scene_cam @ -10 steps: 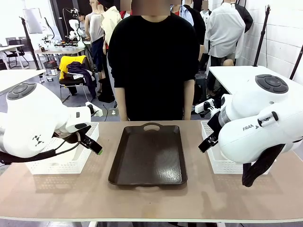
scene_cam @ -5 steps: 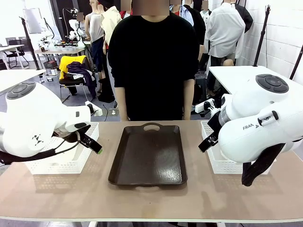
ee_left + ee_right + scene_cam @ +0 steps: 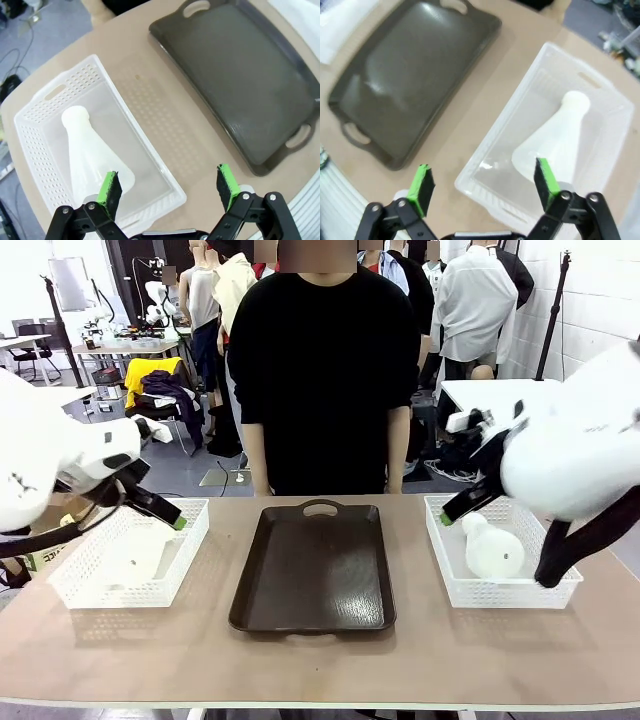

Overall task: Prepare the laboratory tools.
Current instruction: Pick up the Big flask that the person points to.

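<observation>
Both arms have risen and drawn outward since a second ago. Then their white bodies hung low in front of the baskets and hid most of them; now both baskets lie uncovered.

The left gripper [image 3: 174,521] has moved up and left. It hangs above the far right corner of the left mesh basket [image 3: 128,601], with its jaws spread wide and nothing between them. In its wrist view the left gripper [image 3: 170,187] looks down on the left flask [image 3: 89,150]. That flask lies on its side inside the basket [image 3: 134,120], and one green pad [image 3: 109,188] stands over its wide base. The other pad is over bare table [image 3: 320,660] between basket and tray.

The right gripper [image 3: 449,517] has lifted too and now sits over the far left corner of the right mesh basket [image 3: 510,596]. It is also fully spread and holds nothing. The right flask [image 3: 491,546], hidden before behind the arm, is now plain. It lies on its side in that basket with its neck toward the far left. In the right wrist view the gripper [image 3: 482,182] hangs above the flask [image 3: 559,142] and the basket wall [image 3: 506,131].

The dark brown handled tray [image 3: 312,570] stays in the middle of the table between the baskets. The person [image 3: 320,370] at the far side stands as before.
</observation>
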Tool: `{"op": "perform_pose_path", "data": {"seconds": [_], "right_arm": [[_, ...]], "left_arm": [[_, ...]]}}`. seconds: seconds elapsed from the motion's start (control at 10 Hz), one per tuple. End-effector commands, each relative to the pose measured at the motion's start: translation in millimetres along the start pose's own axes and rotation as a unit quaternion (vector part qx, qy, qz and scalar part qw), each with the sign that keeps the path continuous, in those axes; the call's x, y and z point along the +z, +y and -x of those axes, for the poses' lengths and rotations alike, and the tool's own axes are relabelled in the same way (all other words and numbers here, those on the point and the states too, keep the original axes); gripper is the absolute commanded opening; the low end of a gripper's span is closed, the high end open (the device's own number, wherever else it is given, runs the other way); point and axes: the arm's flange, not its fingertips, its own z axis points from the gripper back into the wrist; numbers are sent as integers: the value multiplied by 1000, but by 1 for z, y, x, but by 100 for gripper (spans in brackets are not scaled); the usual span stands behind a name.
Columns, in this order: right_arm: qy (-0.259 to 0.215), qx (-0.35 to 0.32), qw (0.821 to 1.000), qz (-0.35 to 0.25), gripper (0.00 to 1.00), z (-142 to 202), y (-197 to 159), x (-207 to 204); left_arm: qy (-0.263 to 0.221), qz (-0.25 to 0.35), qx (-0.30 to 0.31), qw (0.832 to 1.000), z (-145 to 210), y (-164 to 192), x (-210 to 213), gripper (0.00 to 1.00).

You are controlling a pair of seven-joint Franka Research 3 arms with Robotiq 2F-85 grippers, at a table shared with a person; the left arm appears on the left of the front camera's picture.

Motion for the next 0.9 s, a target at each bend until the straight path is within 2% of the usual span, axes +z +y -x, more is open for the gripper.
{"op": "perform_pose_path", "data": {"seconds": [0.0, 0.1, 0.3, 0.4, 0.8], "right_arm": [[6, -56, 993, -100, 100, 5, -54, 23], [16, -80, 984, -160, 100, 11, -81, 32], [-4, -121, 966, -229, 100, 36, -122, 42], [-10, -130, 960, -246, 100, 43, -133, 43], [-16, -166, 939, -300, 100, 63, -159, 38]], "left_arm": [[-6, 87, 35, 996, 12, 37, 14, 100], [-31, 124, 76, 989, 16, 63, 21, 100], [-58, 181, 131, 973, 35, 106, 33, 100], [-67, 219, 149, 962, 42, 122, 35, 100], [-76, 292, 188, 934, 63, 154, 31, 100]]}}
